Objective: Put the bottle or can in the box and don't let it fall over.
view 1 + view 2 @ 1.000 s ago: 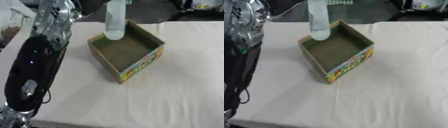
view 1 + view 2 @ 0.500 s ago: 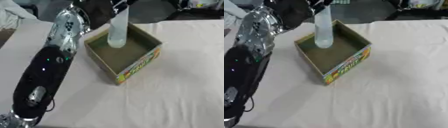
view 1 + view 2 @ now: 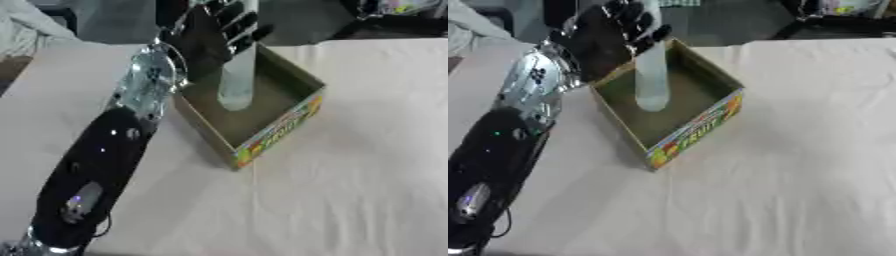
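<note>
Cream cloth (image 3: 350, 165), faintly creased, over the whole table, reaching to its far edge. Beyond that edge, dark floor and blurred dark shapes at the top right corner; pale fabric (image 3: 35, 25) bunched at the top left. Open cardboard box (image 3: 697, 132) set askew near the middle of the cloth, olive-brown inside, bright fruit print on its near wall. Inside it, 1 pale translucent bottle (image 3: 651, 75) upright, base just above the box floor near the middle. Left hand (image 3: 610, 32) at the bottle's upper part, black fingers curled round it; black and silver arm (image 3: 131, 115) running down to the lower left corner.
</note>
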Available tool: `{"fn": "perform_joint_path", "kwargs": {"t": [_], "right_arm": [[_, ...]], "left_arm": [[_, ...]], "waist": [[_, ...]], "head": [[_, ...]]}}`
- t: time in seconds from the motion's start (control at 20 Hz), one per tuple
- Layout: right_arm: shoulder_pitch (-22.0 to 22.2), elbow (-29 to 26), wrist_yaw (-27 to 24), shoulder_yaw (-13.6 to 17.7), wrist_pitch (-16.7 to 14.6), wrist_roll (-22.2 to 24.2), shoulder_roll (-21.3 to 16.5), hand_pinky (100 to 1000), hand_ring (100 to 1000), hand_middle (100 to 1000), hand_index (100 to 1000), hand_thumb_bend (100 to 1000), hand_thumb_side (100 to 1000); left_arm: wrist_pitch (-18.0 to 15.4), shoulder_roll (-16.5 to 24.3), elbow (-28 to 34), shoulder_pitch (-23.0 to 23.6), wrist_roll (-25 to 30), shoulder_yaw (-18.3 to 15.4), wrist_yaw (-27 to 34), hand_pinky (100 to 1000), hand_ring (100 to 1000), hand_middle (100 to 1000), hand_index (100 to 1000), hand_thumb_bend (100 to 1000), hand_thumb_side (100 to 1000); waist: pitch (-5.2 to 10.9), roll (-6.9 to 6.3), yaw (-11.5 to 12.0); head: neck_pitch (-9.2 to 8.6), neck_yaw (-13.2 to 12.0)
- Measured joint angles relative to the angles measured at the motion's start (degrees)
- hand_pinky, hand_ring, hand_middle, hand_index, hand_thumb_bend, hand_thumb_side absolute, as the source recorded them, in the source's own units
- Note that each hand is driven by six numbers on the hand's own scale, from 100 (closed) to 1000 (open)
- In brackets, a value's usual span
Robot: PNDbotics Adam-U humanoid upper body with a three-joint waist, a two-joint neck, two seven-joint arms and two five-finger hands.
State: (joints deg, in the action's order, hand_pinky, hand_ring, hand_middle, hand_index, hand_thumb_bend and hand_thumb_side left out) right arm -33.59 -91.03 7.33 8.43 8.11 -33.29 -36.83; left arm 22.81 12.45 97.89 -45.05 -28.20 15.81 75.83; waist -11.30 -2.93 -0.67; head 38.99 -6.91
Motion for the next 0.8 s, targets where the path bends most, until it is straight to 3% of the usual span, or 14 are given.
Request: {"fn": "perform_joint_path", "kwargs": {"t": [0.8], "right_arm": [[0.1, 0.0, -0.01, 0.07, -0.09, -0.13, 0.25, 790, 717, 628, 836, 100, 764]], "left_arm": [[-1.59, -0.43, -7.35, 4.04, 3.07, 0.58, -2.25, 583, 341, 208, 862, 703, 698]], "waist": [[0.0, 0.41, 0.74]], "head": [[-0.11, 0.54]]}}
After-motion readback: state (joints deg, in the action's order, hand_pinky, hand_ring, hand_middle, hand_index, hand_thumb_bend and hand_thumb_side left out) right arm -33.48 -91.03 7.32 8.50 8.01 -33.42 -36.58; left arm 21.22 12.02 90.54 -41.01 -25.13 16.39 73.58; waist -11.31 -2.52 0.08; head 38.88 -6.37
